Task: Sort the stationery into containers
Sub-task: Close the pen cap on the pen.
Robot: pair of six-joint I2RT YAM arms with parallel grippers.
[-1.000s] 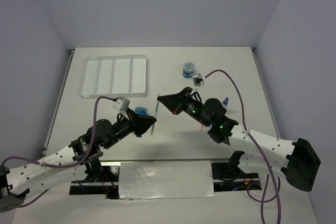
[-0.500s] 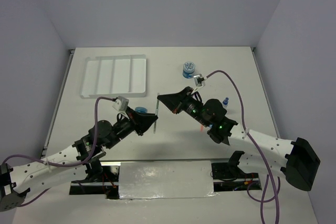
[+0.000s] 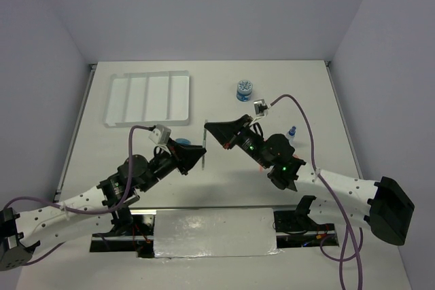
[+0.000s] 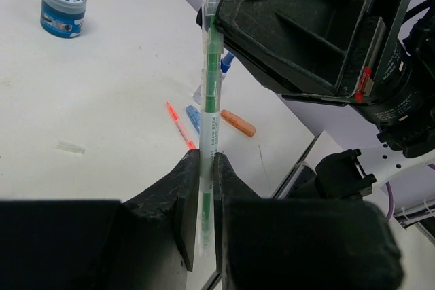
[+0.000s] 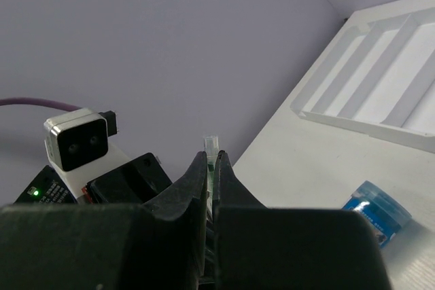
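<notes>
Well, fingers: we see left gripper (image 4: 206, 161) and right gripper (image 5: 210, 161) both pinching the green pen (image 4: 212, 79).
Around: tray (image 3: 146, 98), blue jar (image 3: 245, 90).
Half-hidden: second jar (image 5: 377, 210).

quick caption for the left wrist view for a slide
Green pen clamped by left gripper low down and right gripper at its top

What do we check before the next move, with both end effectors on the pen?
1. Left end effector shut on pen: ok.
2. Right end effector shut on pen's other end: ok.
3. Pen off the table: ok.
4. Tray compartments free: ok.
5. Which side should release: cannot tell.
</notes>
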